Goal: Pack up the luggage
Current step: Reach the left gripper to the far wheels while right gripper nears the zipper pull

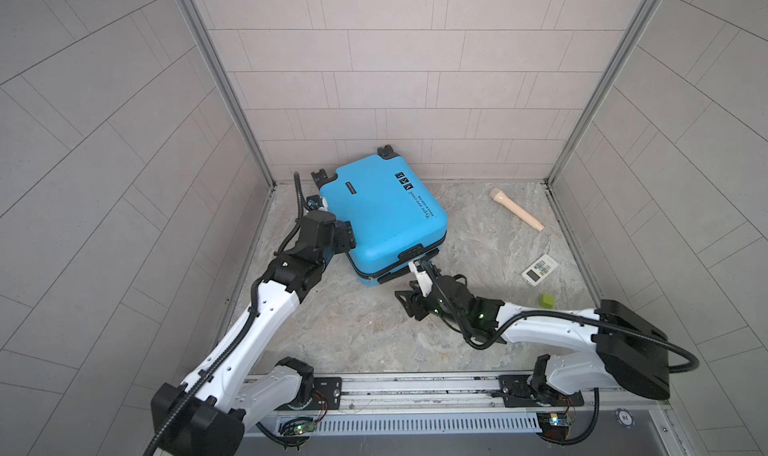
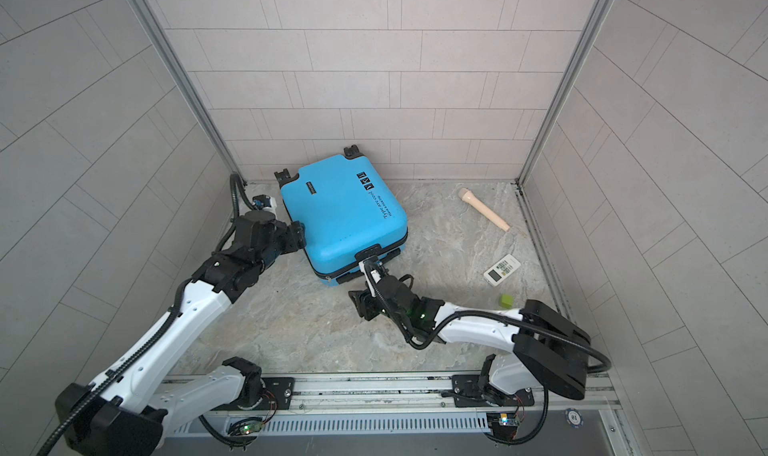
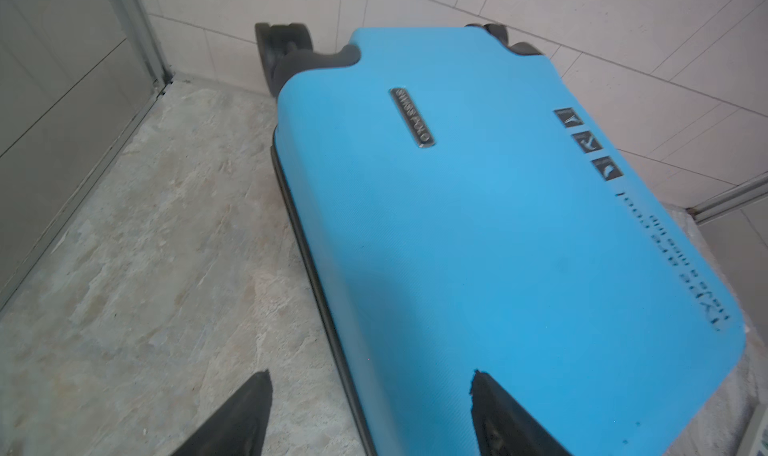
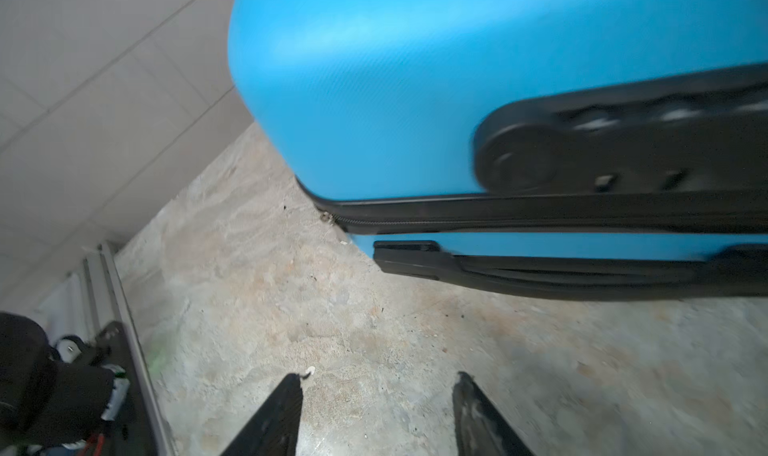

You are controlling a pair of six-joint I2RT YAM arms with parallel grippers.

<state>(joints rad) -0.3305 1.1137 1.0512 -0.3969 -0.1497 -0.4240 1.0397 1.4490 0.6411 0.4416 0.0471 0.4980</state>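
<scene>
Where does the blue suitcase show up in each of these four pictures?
Top view: luggage lies face up, left of centre, at the back of the marbled floor.
Top view: luggage in nearly the same spot, a little further left.
Left wrist: its printed face fills most of the picture.
Right wrist: its side, close up.
Shared landmark: the marbled floor under it.

Colleague: Where do the two top views look from?

Operator: I see both from high above the base rail (image 1: 415,385), facing down and forward into the tiled booth (image 1: 395,58), far enough to hold the whole floor (image 1: 365,341). They overlap almost entirely.

Colleague: And the wrist cameras?

Operator: The left wrist view sits close above the luggage (image 3: 498,246) face, past the left gripper (image 3: 370,375). The right wrist view is low near the floor, past the right gripper (image 4: 378,375), facing the luggage's zipper side. All four share the luggage.
</scene>
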